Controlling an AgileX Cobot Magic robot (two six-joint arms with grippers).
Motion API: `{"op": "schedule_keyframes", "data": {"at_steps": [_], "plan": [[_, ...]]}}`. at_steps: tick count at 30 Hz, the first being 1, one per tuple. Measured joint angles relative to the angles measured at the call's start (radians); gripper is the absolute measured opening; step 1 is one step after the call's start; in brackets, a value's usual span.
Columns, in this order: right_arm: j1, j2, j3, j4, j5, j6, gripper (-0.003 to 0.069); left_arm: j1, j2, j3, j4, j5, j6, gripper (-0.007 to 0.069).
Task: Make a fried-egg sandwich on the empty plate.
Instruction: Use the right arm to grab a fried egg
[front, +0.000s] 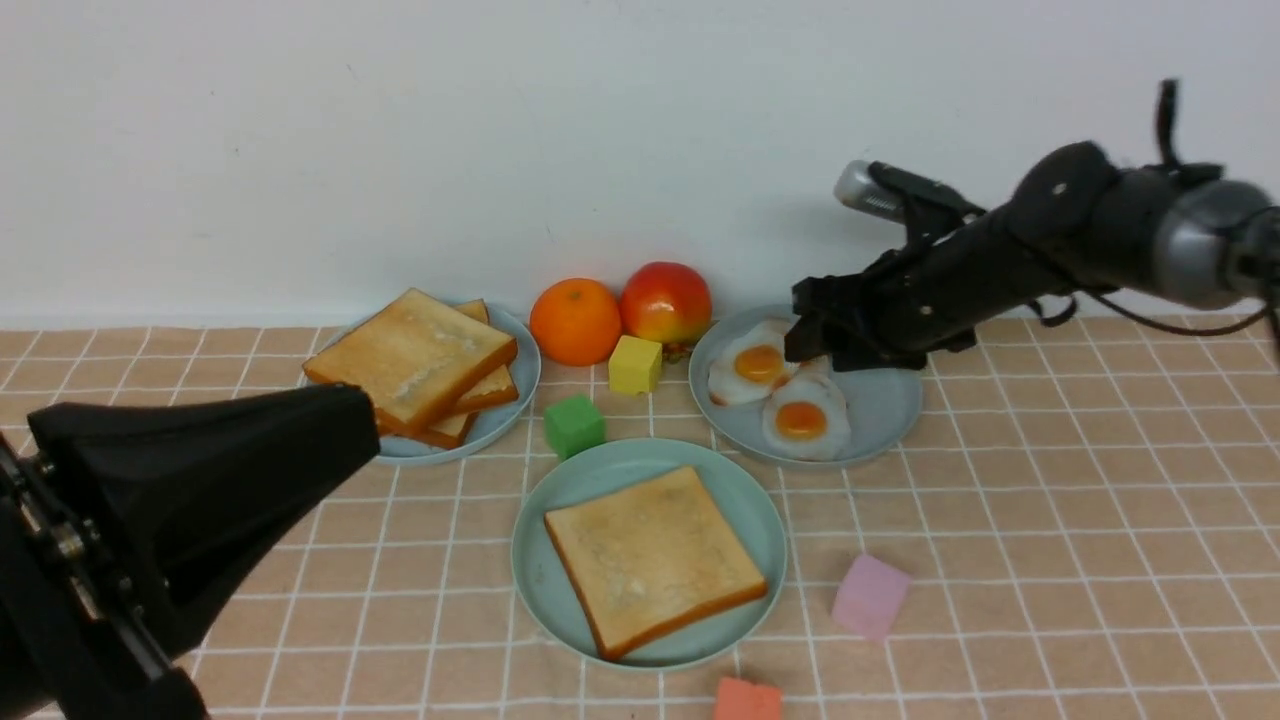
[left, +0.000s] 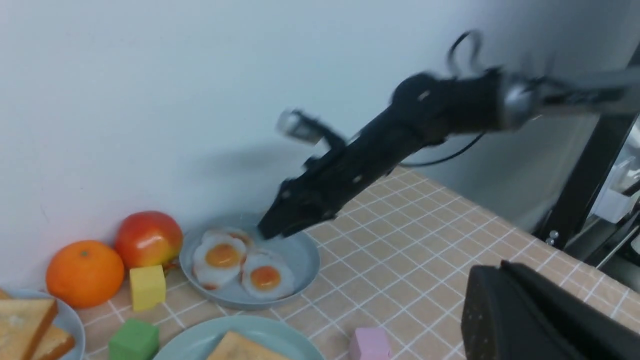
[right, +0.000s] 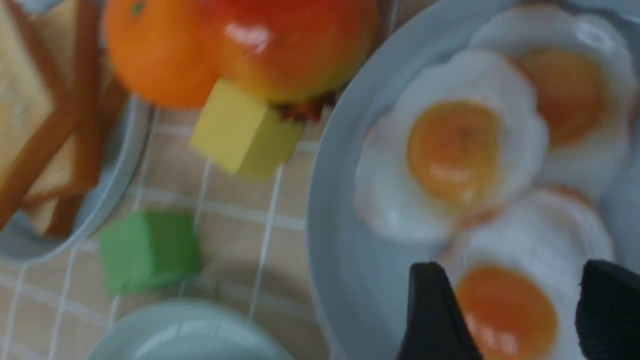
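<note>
The mint-green plate (front: 560, 480) sits at the table's middle with one toast slice (front: 655, 558) lying on it. More toast slices (front: 415, 360) are stacked on the left blue-grey plate (front: 500, 425). Fried eggs (front: 757, 365) (front: 803, 420) lie on the right blue-grey plate (front: 885, 405). My right gripper (front: 808, 340) hangs open and empty over that plate's back edge. In the right wrist view (right: 520, 305) an egg yolk (right: 505, 310) shows between its fingers (right: 435, 310). My left gripper (front: 365, 420) is shut and empty, raised at the near left (left: 472, 300).
An orange (front: 575, 320) and an apple (front: 666, 302) stand by the back wall between the two blue-grey plates. A yellow cube (front: 635, 364) and a green cube (front: 573, 425) lie behind the mint plate. A pink cube (front: 870, 596) and a coral cube (front: 747, 700) lie near the front.
</note>
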Motion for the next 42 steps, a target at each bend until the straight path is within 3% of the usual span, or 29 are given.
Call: {"op": "schedule_keyframes", "data": {"at_steps": [9,24,42], "plan": [[0.0,0.138,-0.141,0.025,-0.024,0.0,0.0397,0.0,0.0,0.001,-0.027,0.0,0.0,-0.0013],[0.0,0.161,-0.145,0.092,-0.078,-0.052,0.0397,0.0,0.0,0.002,-0.029,0.0,0.0,-0.0013],[0.013,0.161,-0.145,0.08,-0.107,-0.074,0.0397,0.0,0.0,0.002,-0.029,0.0,0.0,-0.0013]]}}
